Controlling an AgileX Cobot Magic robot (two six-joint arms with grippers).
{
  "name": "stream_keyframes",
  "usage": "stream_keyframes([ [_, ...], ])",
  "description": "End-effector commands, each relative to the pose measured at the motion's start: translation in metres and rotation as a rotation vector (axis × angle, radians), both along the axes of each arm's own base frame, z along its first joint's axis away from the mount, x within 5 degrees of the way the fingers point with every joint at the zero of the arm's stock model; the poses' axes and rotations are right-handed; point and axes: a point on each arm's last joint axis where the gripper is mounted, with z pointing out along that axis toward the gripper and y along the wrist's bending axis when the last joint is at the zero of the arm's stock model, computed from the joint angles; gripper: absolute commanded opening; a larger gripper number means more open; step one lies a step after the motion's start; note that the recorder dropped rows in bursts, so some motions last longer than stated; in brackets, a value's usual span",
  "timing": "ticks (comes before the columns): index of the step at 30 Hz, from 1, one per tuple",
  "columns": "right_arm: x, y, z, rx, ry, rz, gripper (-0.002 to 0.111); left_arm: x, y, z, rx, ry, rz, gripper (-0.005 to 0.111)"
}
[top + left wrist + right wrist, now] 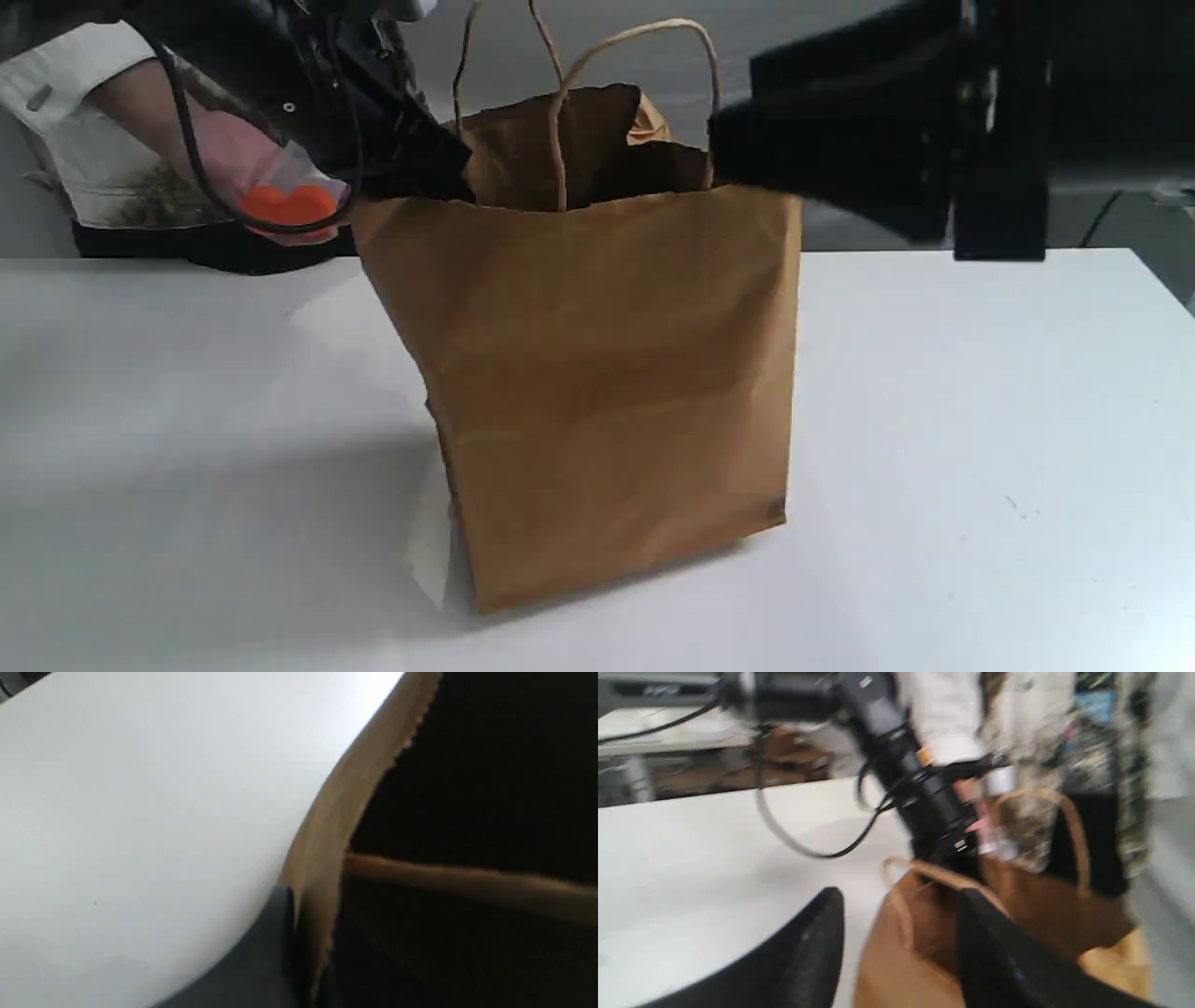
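The left arm slants down from the upper left to the left tool. Only one dark finger shows in its wrist view, so its grip cannot be read. The right arm reaches in level from the right, and the right tool has its two fingers spread wide apart.

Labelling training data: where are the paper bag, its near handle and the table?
paper bag [607,373]: exterior view, front wall.
near handle [558,149]: exterior view, its left strand.
table [980,420]: exterior view, bare top right of bag.
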Motion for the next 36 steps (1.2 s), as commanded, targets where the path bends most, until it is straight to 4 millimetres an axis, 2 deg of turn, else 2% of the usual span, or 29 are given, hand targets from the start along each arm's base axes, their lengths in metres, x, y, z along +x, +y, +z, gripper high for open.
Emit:
stream_keyframes([
  [1, 0.004, 0.0, -0.008, -0.005, 0.049, 0.025, 0.065, -0.002, -0.001, 0.007, -0.011, -0.015, -0.006, 0.0],
  [4, 0.006, -0.002, -0.008, -0.028, -0.001, 0.002, 0.065, -0.002, -0.001, 0.007, -0.011, -0.015, -0.006, 0.0],
  [11, 0.024, -0.009, -0.008, -0.043, -0.082, -0.17, 0.065, -0.002, -0.001, 0.007, -0.012, -0.01, -0.004, 0.0],
  [17, 0.047, -0.004, -0.018, -0.007, -0.047, -0.152, 0.06, -0.003, -0.003, 0.008, -0.034, -0.007, -0.005, 0.0],
  [23, 0.071, 0.006, -0.018, 0.011, 0.023, -0.054, 0.058, -0.003, -0.003, 0.008, -0.033, -0.008, -0.007, 0.0],
  [25, 0.079, 0.005, -0.021, -0.006, 0.044, -0.09, 0.053, -0.003, -0.003, 0.008, -0.033, -0.008, -0.007, 0.0],
  [27, 0.085, 0.003, -0.026, -0.011, 0.065, -0.127, 0.042, -0.003, -0.003, 0.008, -0.033, -0.008, -0.007, 0.0],
  [31, 0.085, 0.003, -0.03, -0.039, 0.084, -0.129, 0.006, -0.002, -0.003, 0.009, -0.051, 0.0, 0.021, 0.0],
  [32, 0.083, 0.004, -0.03, -0.035, 0.089, -0.105, 0.0, -0.001, -0.004, 0.01, -0.085, 0.017, 0.068, 0.0],
  [34, 0.079, 0.006, -0.029, -0.026, 0.1, -0.05, 0.0, 0.002, -0.005, 0.011, -0.136, 0.057, 0.171, 0.0],
  [36, 0.073, 0.009, -0.028, -0.014, 0.113, 0.02, 0.0, 0.001, -0.006, 0.01, -0.117, 0.068, 0.191, 0.0],
])
